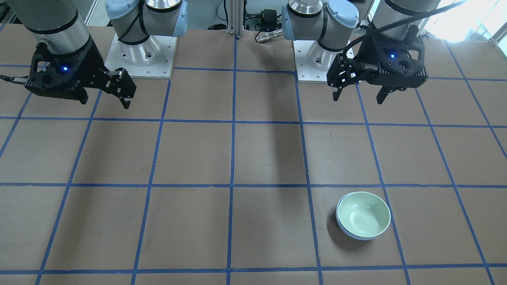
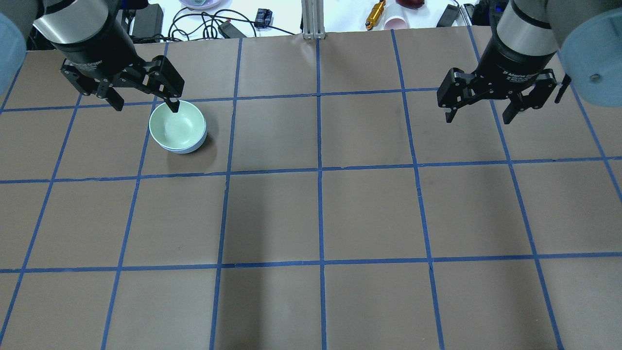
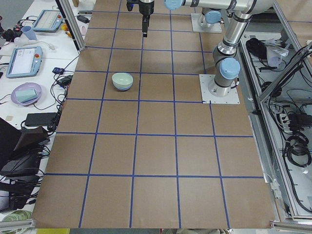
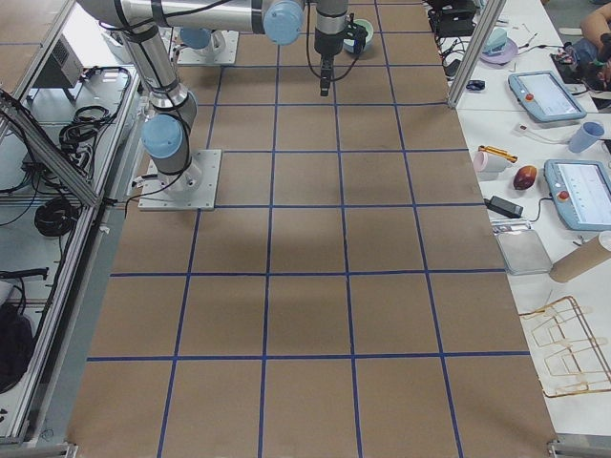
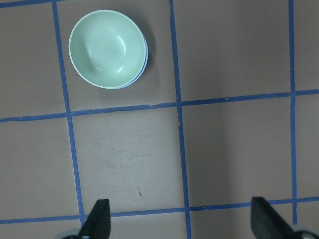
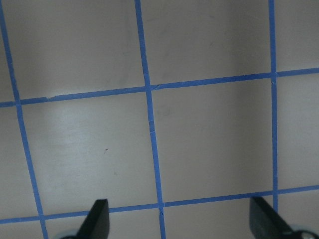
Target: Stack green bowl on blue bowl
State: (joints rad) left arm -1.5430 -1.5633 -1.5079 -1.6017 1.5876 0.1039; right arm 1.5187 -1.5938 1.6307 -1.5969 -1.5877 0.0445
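**green bowl nested in blue bowl on taped table**

the brown table is gridded with blue tape. white benches along its far edge carry cables and a teach pendant. the green bowl sits inside the blue bowl on the left side, far from the arm bases. the left gripper hangs high off to one side of them, jaws spread wide and empty. the right gripper, well apart at the right, is likewise spread and empty.

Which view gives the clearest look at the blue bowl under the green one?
Exterior front-facing: the blue bowl shows as a crescent beneath the green bowl, largest here. The overhead and left wrist views show only a thin blue edge. Exterior left shows it small and side-on, exterior right hardly shows it, and the right wrist view not at all.
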